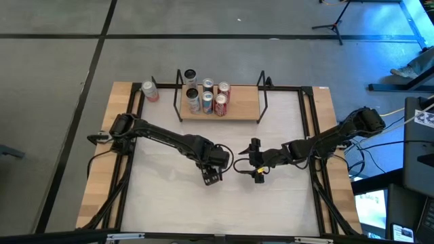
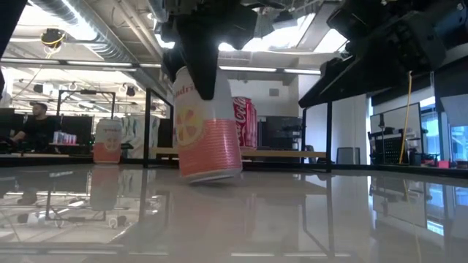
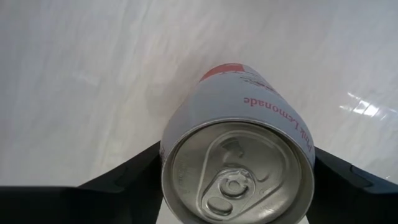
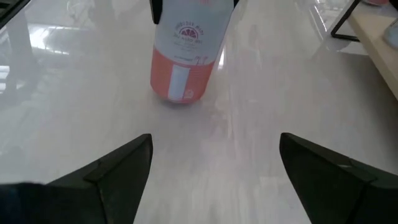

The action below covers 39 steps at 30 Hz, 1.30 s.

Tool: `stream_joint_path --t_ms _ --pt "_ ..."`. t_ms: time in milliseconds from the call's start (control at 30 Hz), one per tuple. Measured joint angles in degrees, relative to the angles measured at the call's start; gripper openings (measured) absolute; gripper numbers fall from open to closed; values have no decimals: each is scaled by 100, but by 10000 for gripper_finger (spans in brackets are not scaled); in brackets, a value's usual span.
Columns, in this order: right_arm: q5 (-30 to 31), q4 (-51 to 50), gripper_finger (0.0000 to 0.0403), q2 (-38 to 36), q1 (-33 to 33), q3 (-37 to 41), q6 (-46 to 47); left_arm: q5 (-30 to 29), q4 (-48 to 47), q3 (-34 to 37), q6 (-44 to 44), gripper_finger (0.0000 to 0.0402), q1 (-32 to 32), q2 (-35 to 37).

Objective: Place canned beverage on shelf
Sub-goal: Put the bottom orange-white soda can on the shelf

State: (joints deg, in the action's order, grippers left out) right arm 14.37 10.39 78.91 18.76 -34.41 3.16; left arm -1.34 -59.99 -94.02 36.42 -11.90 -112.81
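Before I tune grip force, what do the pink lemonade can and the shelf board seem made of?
The pink-and-white lemonade can, held in the left gripper, looks like thin aluminium: a bare silvery lid with a pull tab, and a glossy printed wall. The low shelf board looks like pale matte wood, possibly laminate, on thin black wire posts, likely metal.

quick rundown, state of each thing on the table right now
pink can: tilted, in the left hand, base edge at the tabletop
left hand: shut on pink can, mid table
right hand: open, empty, beside the left hand
shelf: upright at the far edge, right part free
shelf cans: six, upright, on the shelf's left part
lone can: upright on the table, left of the shelf
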Motion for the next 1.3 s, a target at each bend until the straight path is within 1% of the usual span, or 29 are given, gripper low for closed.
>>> stream_joint_path --t_ms 367,700,833,1100,1233,1300 --pt "0 15 346 0 -4 0 -2 -116 172 0 -167 309 -2 0" --pt "-2 17 346 0 -4 0 -4 -214 315 4 -298 326 37 -7" --pt "-2 17 346 -2 -4 0 -4 -55 320 4 -510 326 37 -7" --pt "20 17 346 0 -4 0 -3 -18 312 4 -401 326 37 -7" --pt "24 20 346 0 -4 0 -2 288 346 4 -515 330 76 -4" --pt "28 20 346 0 -4 0 -2 227 425 4 -563 331 84 -4"
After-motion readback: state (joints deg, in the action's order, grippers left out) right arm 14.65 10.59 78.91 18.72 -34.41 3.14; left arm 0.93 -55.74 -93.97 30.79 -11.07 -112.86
